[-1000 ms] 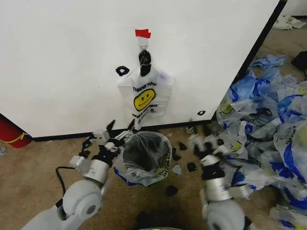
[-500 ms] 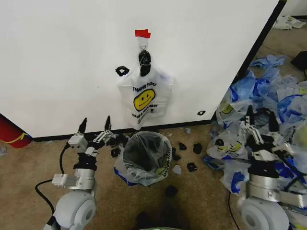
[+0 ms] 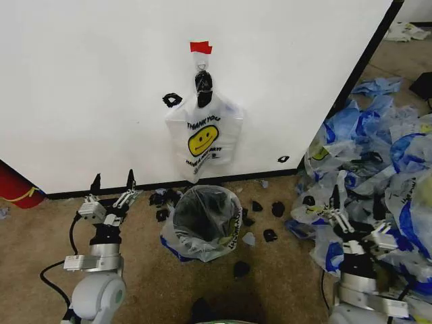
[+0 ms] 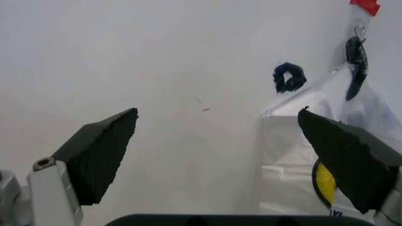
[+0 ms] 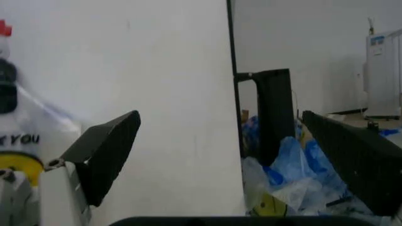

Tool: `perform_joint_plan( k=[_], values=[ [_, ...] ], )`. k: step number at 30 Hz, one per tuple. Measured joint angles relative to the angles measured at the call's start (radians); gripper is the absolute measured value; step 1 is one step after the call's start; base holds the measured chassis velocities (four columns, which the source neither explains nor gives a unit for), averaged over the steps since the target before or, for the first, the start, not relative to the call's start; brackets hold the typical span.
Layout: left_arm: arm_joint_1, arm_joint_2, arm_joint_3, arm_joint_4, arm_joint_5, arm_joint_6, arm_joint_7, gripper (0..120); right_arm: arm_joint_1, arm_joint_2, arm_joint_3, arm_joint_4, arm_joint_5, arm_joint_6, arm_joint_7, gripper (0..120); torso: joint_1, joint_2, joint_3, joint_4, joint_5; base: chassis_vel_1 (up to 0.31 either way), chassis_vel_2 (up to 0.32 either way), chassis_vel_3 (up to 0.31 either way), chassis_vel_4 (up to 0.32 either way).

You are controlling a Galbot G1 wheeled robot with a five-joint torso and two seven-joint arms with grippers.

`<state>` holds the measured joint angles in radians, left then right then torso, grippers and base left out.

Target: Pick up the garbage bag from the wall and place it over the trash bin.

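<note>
The garbage bag (image 3: pixel 203 140), translucent white with a yellow smiley face and "THANK YOU" print, hangs by its knotted black top from a small hook under a red tape piece (image 3: pixel 200 47) on the white wall (image 3: pixel 88 88). Directly below it on the floor stands the round trash bin (image 3: pixel 204 217), lined with a clear bag. My left gripper (image 3: pixel 113 180) is open, low and left of the bin, fingers pointing up at the wall. My right gripper (image 3: pixel 356 201) is open, well right of the bin over the bag pile. The left wrist view shows the garbage bag (image 4: pixel 301 160) beyond the open left gripper (image 4: pixel 218 113).
A mass of blue-and-white plastic bags (image 3: pixel 385 155) covers the floor on the right. Small black scraps (image 3: pixel 270 235) lie around the bin, and two black scraps are stuck on the wall. A red object (image 3: pixel 17 187) sits at the left wall base.
Both arms have drawn back from the bin and spread apart: the left gripper went left, the right gripper went right. The bag and bin have not moved.
</note>
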<state>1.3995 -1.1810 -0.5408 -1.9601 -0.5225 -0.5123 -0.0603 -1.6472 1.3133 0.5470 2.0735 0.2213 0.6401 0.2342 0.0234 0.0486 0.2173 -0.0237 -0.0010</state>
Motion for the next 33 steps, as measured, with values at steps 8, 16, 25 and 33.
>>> perform_joint_plan(
  k=[8, 16, 25, 33],
  values=[
    [-0.017, 0.003, -0.006, 0.026, -0.03, -0.009, 0.016, 100, 0.047, 0.018, -0.03, -0.017, -0.016, -0.024, -0.006, 100, 0.0, 0.0, 0.0, 0.0001, -0.0001, 0.0, 0.0, 0.0, 0.0],
    [-0.018, 0.002, -0.007, 0.027, -0.031, -0.011, 0.019, 100, 0.059, 0.021, -0.039, -0.03, -0.022, -0.023, -0.006, 100, 0.0, 0.0, 0.0, 0.0001, 0.0001, 0.0, 0.0, 0.0, 0.0],
    [-0.018, 0.002, -0.006, 0.027, -0.031, -0.011, 0.018, 100, 0.06, 0.02, -0.039, -0.03, -0.021, -0.022, -0.006, 100, 0.0, 0.0, 0.0, 0.0001, 0.0, 0.0, 0.0, 0.0, 0.0],
    [-0.018, 0.003, -0.006, 0.026, -0.031, -0.01, 0.017, 100, 0.059, 0.019, -0.039, -0.03, -0.02, -0.022, -0.006, 100, 0.0, 0.0, 0.0, 0.0001, 0.0, 0.0, 0.0, 0.0, 0.0]
  ],
)
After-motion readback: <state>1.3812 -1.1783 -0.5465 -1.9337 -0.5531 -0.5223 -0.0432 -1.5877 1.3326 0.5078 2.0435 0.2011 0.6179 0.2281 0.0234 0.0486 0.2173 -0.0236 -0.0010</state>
